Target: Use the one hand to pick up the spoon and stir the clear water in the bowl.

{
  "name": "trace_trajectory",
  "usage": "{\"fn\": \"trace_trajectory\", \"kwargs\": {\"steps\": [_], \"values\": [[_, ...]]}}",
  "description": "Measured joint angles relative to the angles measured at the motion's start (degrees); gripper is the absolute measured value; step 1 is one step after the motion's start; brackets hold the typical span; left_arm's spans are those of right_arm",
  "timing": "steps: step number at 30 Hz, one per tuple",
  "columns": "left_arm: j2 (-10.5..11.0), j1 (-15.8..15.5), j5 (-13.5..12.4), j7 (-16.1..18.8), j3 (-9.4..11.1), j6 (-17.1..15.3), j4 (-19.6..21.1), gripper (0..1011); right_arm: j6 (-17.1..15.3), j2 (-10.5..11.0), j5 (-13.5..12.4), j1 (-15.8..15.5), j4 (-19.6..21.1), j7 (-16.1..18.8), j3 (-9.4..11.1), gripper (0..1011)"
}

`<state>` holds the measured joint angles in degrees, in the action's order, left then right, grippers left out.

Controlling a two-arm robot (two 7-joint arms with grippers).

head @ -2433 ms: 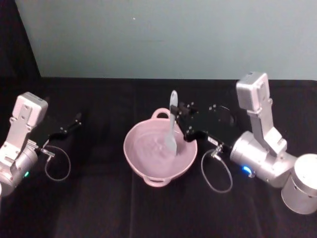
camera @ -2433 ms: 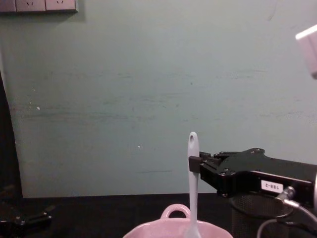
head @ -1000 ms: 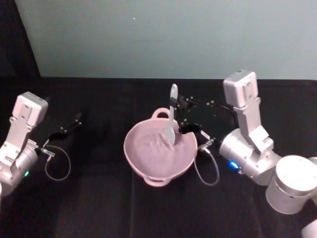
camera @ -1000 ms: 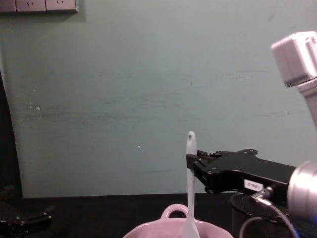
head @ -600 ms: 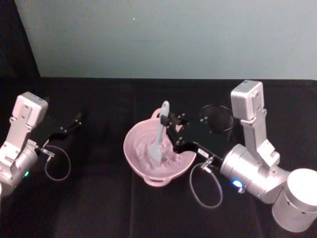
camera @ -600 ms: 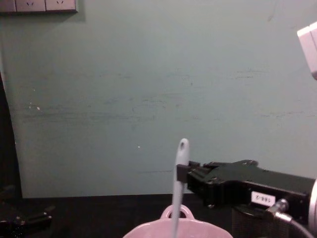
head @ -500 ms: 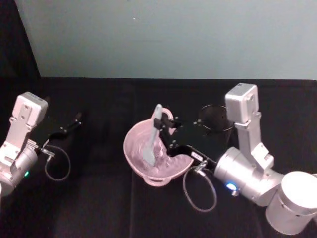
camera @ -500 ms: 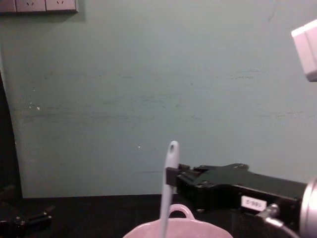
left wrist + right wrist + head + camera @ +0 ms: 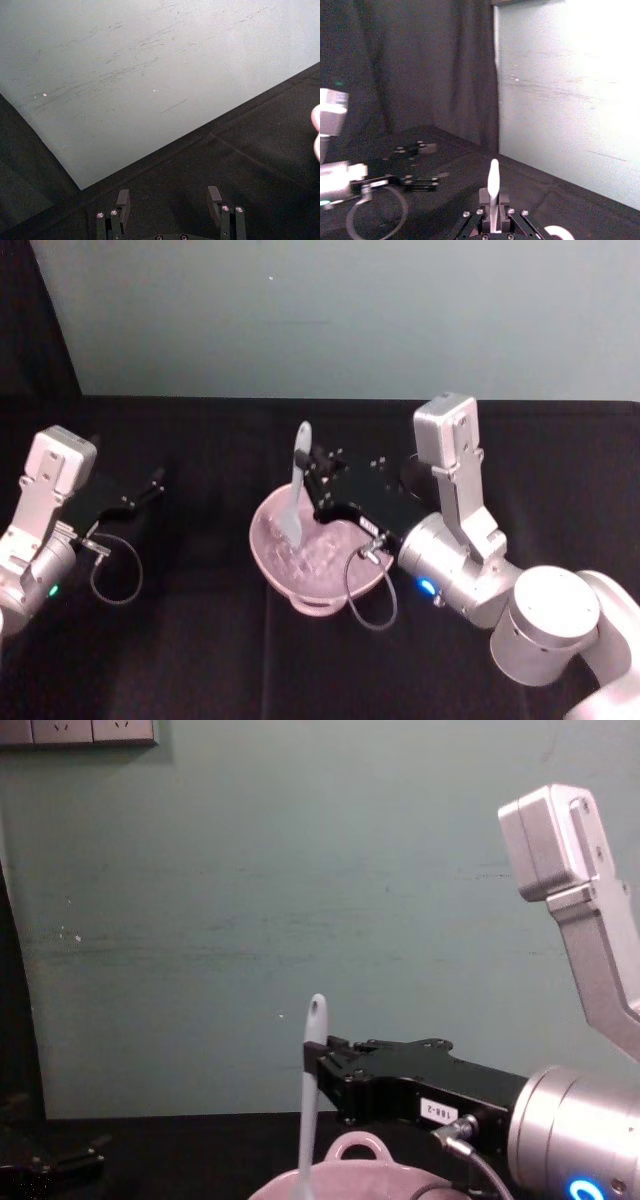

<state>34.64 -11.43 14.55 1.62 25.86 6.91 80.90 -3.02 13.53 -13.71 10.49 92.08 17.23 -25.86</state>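
The pale pink bowl (image 9: 318, 575) sits mid-table, its loop handle toward the wall (image 9: 357, 1148). The slim white spoon (image 9: 297, 480) stands nearly upright, its scoop down in the bowl's left part. My right gripper (image 9: 314, 487) reaches in from the right above the bowl and is shut on the spoon's handle, whose rounded end with the hole sticks up above the jaws (image 9: 315, 1012). The right wrist view shows the spoon (image 9: 493, 189) clamped between the fingers. My left gripper (image 9: 145, 490) is parked far left, open and holding nothing (image 9: 168, 197).
A black mesh cup (image 9: 408, 476) stands behind the right wrist, mostly hidden. Cable loops hang under both wrists (image 9: 366, 592) (image 9: 115, 570). A pale green wall (image 9: 300, 870) closes the table's far edge. Black cloth covers the table (image 9: 200, 640).
The right gripper has carried the spoon from the bowl's right side across to its left side, the arm swinging left with it. The left arm has stayed still.
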Motion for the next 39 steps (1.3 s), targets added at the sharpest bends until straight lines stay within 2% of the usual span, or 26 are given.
{"fn": "trace_trajectory", "kwargs": {"steps": [4,9,13,21,26,31,35,39], "values": [[0.0,0.0,0.0,0.0,0.0,0.0,0.0,1011,-0.1,-0.8,1.7,1.1,-1.6,-1.7,1.1,109],[0.0,0.0,0.0,0.0,0.0,0.0,0.0,1011,-1.1,-0.4,2.8,1.2,-1.2,-2.3,2.5,109],[0.0,0.0,0.0,0.0,0.0,0.0,0.0,1011,-2.7,0.7,3.0,0.3,0.8,-2.3,4.1,109],[0.0,0.0,0.0,0.0,0.0,0.0,0.0,1011,-6.1,3.5,1.7,-2.2,5.9,0.0,5.6,109],[0.0,0.0,0.0,0.0,0.0,0.0,0.0,1011,-7.7,4.6,0.1,-3.6,8.2,1.5,5.5,109],[0.0,0.0,0.0,0.0,0.0,0.0,0.0,1011,-8.5,5.0,-1.7,-4.9,9.6,2.7,4.3,109],[0.0,0.0,0.0,0.0,0.0,0.0,0.0,1011,-8.2,4.5,-2.4,-4.9,9.4,3.0,2.9,109],[0.0,0.0,0.0,0.0,0.0,0.0,0.0,1011,-6.8,3.1,-2.6,-4.1,7.9,2.6,1.7,109]]}}
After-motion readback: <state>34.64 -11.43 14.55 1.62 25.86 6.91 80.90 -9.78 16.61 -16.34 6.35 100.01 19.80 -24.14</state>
